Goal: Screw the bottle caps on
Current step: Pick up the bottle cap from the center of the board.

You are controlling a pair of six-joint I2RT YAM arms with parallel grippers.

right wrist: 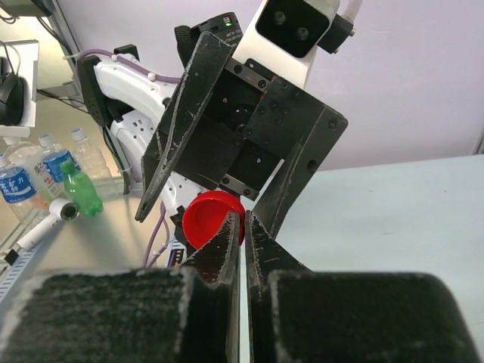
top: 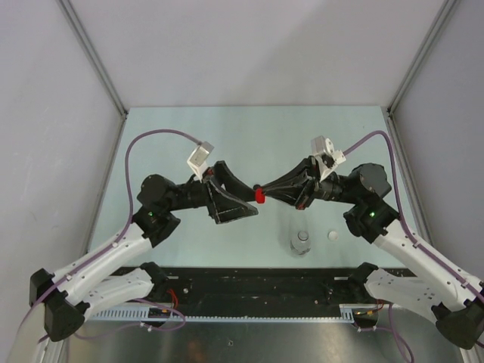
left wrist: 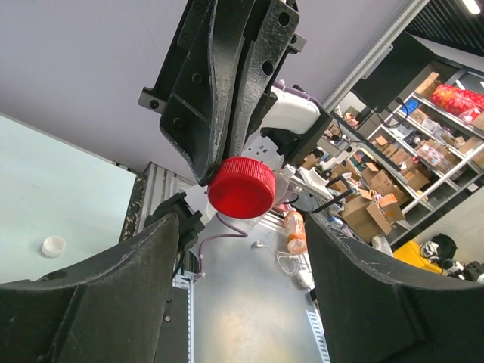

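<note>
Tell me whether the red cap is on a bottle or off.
Off. The right gripper pinches the red cap in midair before the open left gripper; the bottle stands apart on the table.

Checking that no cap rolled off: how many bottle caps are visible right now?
2. The red cap is pinched at the tip of the right tool; the white cap lies on the table near the standing bottle. Others may be hidden.

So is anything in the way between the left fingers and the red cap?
Nothing visible. The right fingers pinch the red cap in the air, and the open left fingers face it with only clear space between.
</note>
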